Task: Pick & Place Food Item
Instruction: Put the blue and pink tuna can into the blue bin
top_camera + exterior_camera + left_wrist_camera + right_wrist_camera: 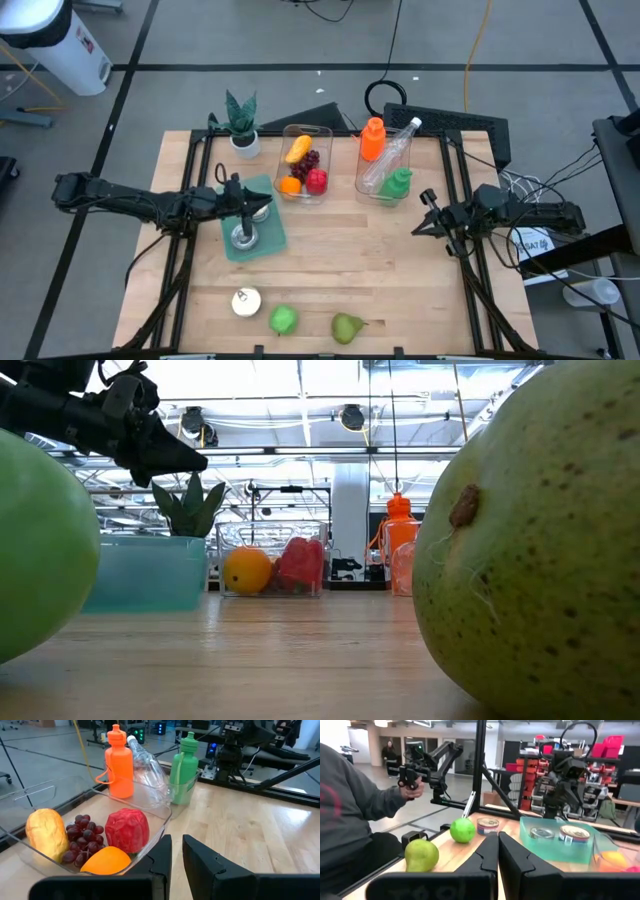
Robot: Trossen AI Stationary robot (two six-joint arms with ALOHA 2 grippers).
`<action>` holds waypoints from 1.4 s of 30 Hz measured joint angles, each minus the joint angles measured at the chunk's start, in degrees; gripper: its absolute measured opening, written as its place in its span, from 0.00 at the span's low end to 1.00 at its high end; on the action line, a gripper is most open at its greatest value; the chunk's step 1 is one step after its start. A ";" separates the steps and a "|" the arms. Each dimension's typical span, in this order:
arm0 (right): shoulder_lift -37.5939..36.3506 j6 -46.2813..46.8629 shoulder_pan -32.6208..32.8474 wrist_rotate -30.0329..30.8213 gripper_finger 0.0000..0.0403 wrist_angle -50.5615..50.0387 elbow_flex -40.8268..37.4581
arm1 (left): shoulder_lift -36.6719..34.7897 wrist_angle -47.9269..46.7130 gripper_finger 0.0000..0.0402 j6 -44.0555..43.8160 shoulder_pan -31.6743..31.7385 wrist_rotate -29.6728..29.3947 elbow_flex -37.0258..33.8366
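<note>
The left gripper (262, 199) is held above the teal tray (268, 240), its fingers slightly apart with nothing between them. Two tins are seen in that tray, one (243, 237) nearer the front edge of the table and one (256, 205) just under the gripper. The right gripper (428, 212) is held over the bare wood at the right side of the table (400, 290), clenched and empty, pointed toward the middle.

Near the front edge of the table a third tin (246, 301), a green apple (284, 320) and a pear (347, 326) are laid in a row, apart from one another. Behind the tray, a clear box (325, 135) is filled with a yellow fruit (297, 149), grapes (311, 160), an orange (290, 185) and a red fruit (317, 181). A second clear box (361, 183) to its right is seen to hold an orange bottle (372, 138), a clear bottle (392, 153) and a green bottle (397, 183). A potted plant (241, 122) is set at the back left. A person's sleeve (350, 800) is visible in the right wrist view, beside the table.
</note>
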 joint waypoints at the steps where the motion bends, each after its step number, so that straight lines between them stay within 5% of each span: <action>1: 0.00 0.25 0.02 0.18 0.00 -0.33 0.00 | 0.00 0.02 0.13 0.00 0.02 0.00 0.00; 22: -0.01 4.33 0.00 0.33 0.00 5.20 -2.91 | 0.00 -0.07 0.13 -4.33 0.00 0.25 0.00; 26: 0.00 4.33 0.00 0.33 0.00 5.19 -2.91 | 0.00 -1.89 0.13 -4.85 -0.53 8.70 1.73; 29: 0.00 4.33 0.00 0.33 0.00 5.17 -2.91 | 0.01 -12.42 0.13 -5.60 -4.48 11.86 8.21; 35: 0.00 4.33 0.00 0.25 0.00 5.19 -2.91 | 5.99 -48.88 0.13 -14.64 -18.00 -1.36 28.94; 42: 0.00 2.83 0.00 0.21 0.00 7.07 -2.91 | 19.55 -66.28 0.13 -25.47 -31.18 -6.45 43.28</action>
